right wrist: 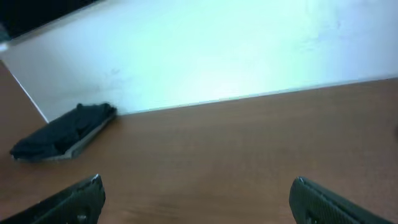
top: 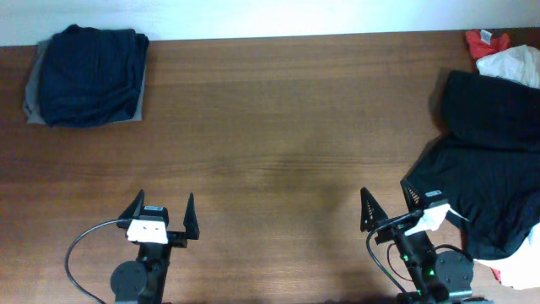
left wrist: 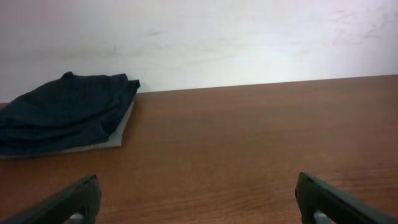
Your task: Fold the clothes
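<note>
The clothes [top: 89, 76], a dark navy-blue garment, lie folded at the table's far left corner on top of a grey garment [top: 32, 97]. The left wrist view shows the clothes [left wrist: 62, 115] far ahead on the left. In the right wrist view the clothes [right wrist: 62, 130] are small and distant. My left gripper [top: 164, 203] stands open near the front edge, well short of the clothes, with only bare wood between its fingers [left wrist: 198, 186]. My right gripper [top: 386, 198] is open too and holds nothing [right wrist: 198, 183].
A big black garment [top: 489, 160] sprawls over the table's right side, close beside my right gripper. A red cloth [top: 485, 40] and a white cloth [top: 510, 63] lie at the far right corner. A white wall [left wrist: 249, 37] runs behind the table.
</note>
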